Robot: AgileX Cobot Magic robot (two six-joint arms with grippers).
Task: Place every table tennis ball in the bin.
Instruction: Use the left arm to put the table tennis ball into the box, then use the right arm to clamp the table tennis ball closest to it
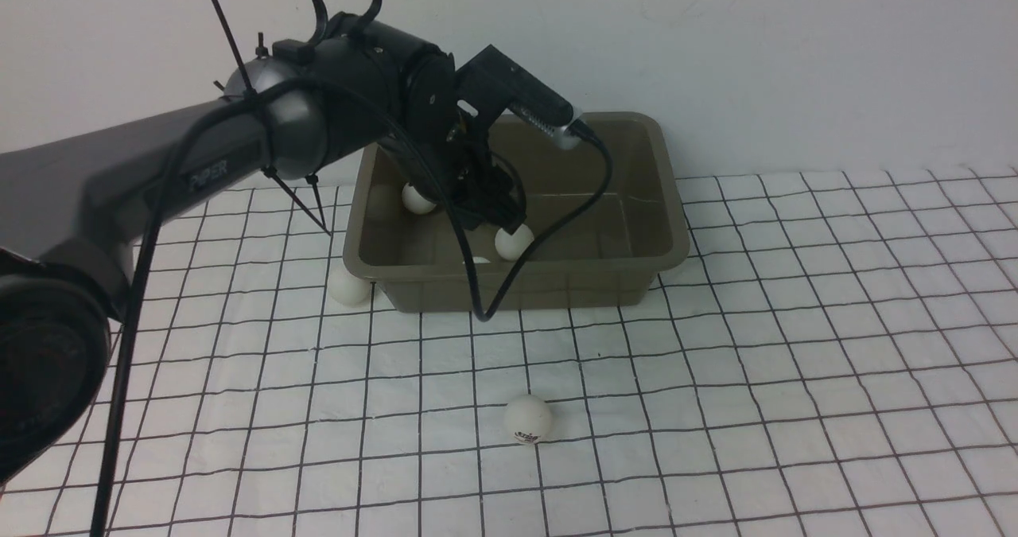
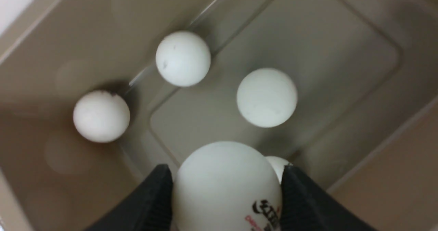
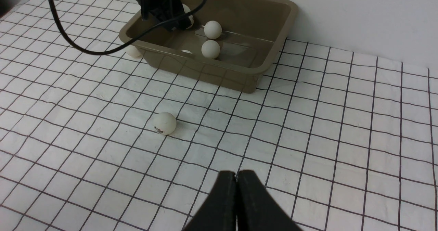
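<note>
My left gripper point(image 1: 509, 231) reaches down inside the olive-grey bin point(image 1: 557, 286), its black fingers point(image 2: 155, 196) shut on a white table tennis ball point(image 2: 222, 183) with a dark-and-red logo. Below it, loose balls lie on the bin floor point(image 2: 325, 53): one point(image 2: 183, 59), another point(image 2: 267, 97), a third point(image 2: 101, 116), and one mostly hidden behind the held ball point(image 2: 279, 164). A logo ball point(image 1: 527, 418) rests on the cloth in front of the bin. A further ball point(image 1: 350, 286) sits outside, against the bin's left front corner. My right gripper point(image 3: 236, 176) hangs shut and empty over the cloth.
A white cloth with a black grid point(image 1: 795, 362) covers the table. The bin stands against a white back wall point(image 1: 795, 60). The left arm's black cable point(image 1: 549, 227) loops over the bin's front rim.
</note>
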